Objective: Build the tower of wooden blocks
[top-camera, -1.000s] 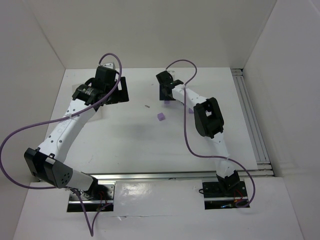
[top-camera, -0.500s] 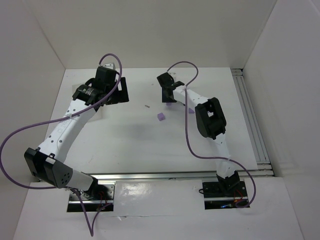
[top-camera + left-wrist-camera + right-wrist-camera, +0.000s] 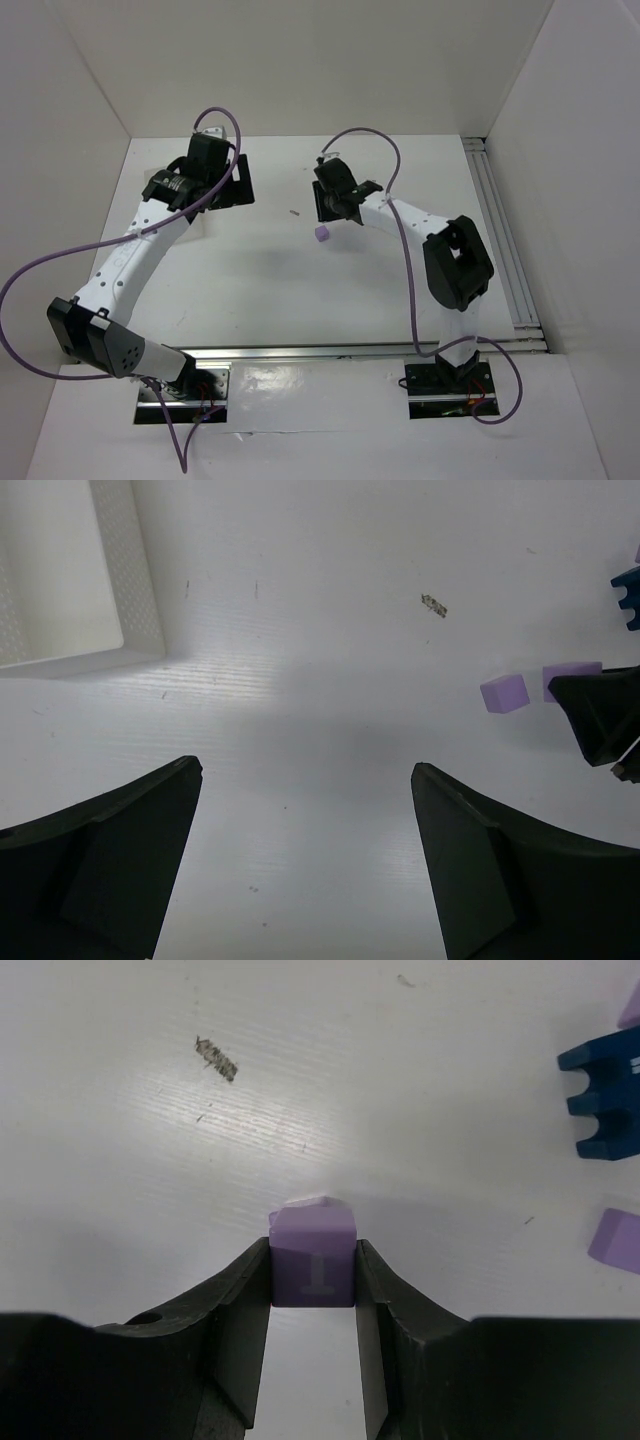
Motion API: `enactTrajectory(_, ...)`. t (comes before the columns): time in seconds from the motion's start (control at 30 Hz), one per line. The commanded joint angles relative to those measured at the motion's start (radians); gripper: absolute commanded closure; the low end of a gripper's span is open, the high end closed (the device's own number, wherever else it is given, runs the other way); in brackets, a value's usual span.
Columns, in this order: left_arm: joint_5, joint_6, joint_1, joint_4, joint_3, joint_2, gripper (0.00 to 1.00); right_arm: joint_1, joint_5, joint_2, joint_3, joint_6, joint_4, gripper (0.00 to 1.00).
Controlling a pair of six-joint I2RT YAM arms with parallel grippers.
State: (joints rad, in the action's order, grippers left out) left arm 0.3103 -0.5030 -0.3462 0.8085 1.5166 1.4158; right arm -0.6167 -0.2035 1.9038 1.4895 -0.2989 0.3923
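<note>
Wood block tower has no storey yet; well left of the lone purple block (image 3: 322, 232), the left gripper (image 3: 305, 770) hovers with jaws spread wide and nothing in them; the right gripper (image 3: 312, 1245) has swung nearer within the last second and now sits just right of that block, jaws pinched on a purple cube (image 3: 311, 1272) marked T, which I judge starts the first stacking move. Whether the cube hangs over the lone block or beside it I cannot tell, the held cube hiding what lies beneath; further right of the lone block a dark blue block (image 3: 605, 1100) is cut by the frame edge
</note>
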Motion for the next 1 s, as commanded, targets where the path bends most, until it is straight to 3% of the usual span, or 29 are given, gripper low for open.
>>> enactTrajectory(0.0,0.004,-0.003,0.007,-0.009,0.001,-0.034,0.01,-0.035,0.02,0.023,0.018,0.046,-0.038,0.77)
enactTrajectory(0.73,0.004,-0.003,0.007,-0.009,0.01,-0.025,0.01,-0.055,-0.001,0.101,0.041,0.066,-0.009,0.74)
enactTrajectory(0.87,0.004,-0.003,0.007,-0.009,0.01,-0.025,0.01,-0.055,-0.022,0.11,0.051,0.066,0.009,0.6)
enactTrajectory(0.97,0.004,-0.003,0.007,-0.009,0.01,-0.025,0.01,-0.064,-0.031,0.11,0.06,0.066,0.01,0.41)
